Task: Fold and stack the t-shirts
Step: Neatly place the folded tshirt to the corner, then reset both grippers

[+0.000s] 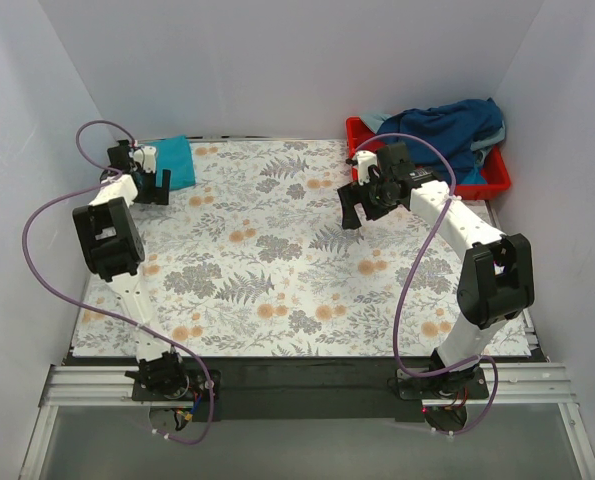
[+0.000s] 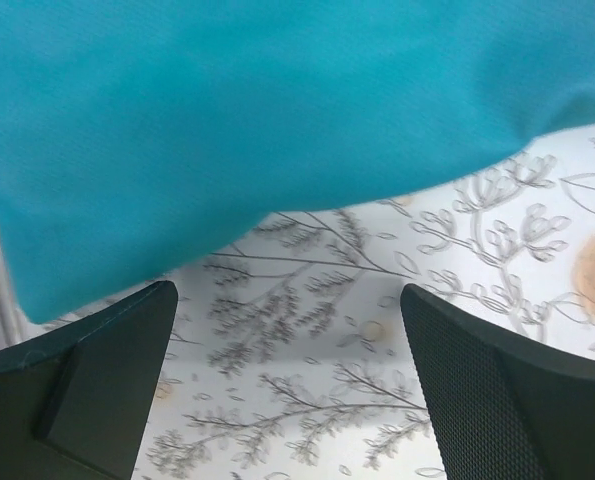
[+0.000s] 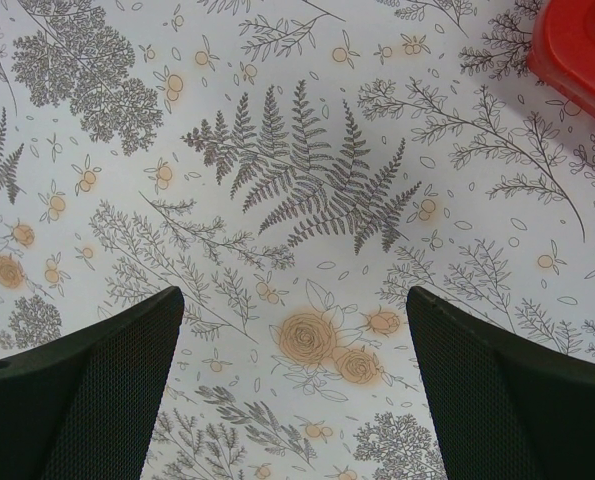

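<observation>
A folded teal shirt point(image 1: 174, 160) is laid flat at the far left corner of the table, on the floral cloth point(image 1: 277, 270). The left gripper point(image 1: 152, 190) is held just beside its near edge, low over the cloth. In the left wrist view the teal shirt point(image 2: 257, 110) fills the upper part of the picture, and its near edge is seen above the left gripper point(image 2: 287, 320). The jaws are spread wide. Only patterned cloth point(image 2: 307, 400) is seen between the fingers point(image 2: 97, 380), and nothing is gripped. Whether the fingers touch the cloth cannot be told.

At the far right corner a red tray point(image 1: 492, 185) is set, and a loose pile point(image 1: 447, 125) of shirts is heaped in it. The pile is mostly navy, with a lighter blue-teal fold at its right side. It hangs over the tray's far rim. Separate shirts in the pile cannot be counted.

The right gripper point(image 1: 362, 213) is held above the cloth, near the tray's left end but apart from it. In the right wrist view the right gripper point(image 3: 295, 330) is shown wide open and empty, with ferns and orange roses of the cloth point(image 3: 297, 190) between its fingers point(image 3: 517, 390). A corner of the tray point(image 3: 577, 45) is seen at the upper right.
</observation>
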### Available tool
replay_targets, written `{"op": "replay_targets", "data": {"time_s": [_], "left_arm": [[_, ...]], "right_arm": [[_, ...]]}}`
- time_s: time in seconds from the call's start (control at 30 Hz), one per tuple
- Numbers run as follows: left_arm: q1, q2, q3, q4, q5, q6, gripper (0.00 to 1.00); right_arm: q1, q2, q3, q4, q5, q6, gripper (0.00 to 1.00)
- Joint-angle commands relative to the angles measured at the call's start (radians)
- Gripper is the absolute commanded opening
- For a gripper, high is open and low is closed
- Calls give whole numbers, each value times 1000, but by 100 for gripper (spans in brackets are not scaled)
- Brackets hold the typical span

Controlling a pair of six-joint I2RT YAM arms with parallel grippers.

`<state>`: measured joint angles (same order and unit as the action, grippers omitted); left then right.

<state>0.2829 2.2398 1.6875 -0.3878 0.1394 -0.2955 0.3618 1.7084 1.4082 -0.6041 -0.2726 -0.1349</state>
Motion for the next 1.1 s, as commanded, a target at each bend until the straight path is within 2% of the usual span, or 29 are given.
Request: {"op": "replay_targets", "data": {"time_s": [0.0, 0.33, 0.57, 0.7, 0.77, 0.97, 1.07], "left_arm": [[21, 81, 43, -120, -66, 67, 95], [35, 202, 251, -151, -49, 52, 95], [47, 210, 307, -166, -38, 24, 95], [47, 120, 273, -200, 21, -4, 95], [47, 12, 239, -219, 64, -33, 95], [10, -262, 218, -357, 212, -149, 95], [-39, -357, 207, -394, 209, -208, 95]], "right_arm": [[-4, -24, 12, 3, -14, -9, 98], [-4, -20, 5, 3, -7, -14, 98], [-4, -20, 12, 3, -7, -15, 98], [-9, -35, 14, 3, -2, -23, 98], [-20, -49, 23, 1, 0, -28, 98], [-151, -87, 81, -5, -39, -25, 98], [-219, -110, 89, -8, -56, -22, 98]]}}
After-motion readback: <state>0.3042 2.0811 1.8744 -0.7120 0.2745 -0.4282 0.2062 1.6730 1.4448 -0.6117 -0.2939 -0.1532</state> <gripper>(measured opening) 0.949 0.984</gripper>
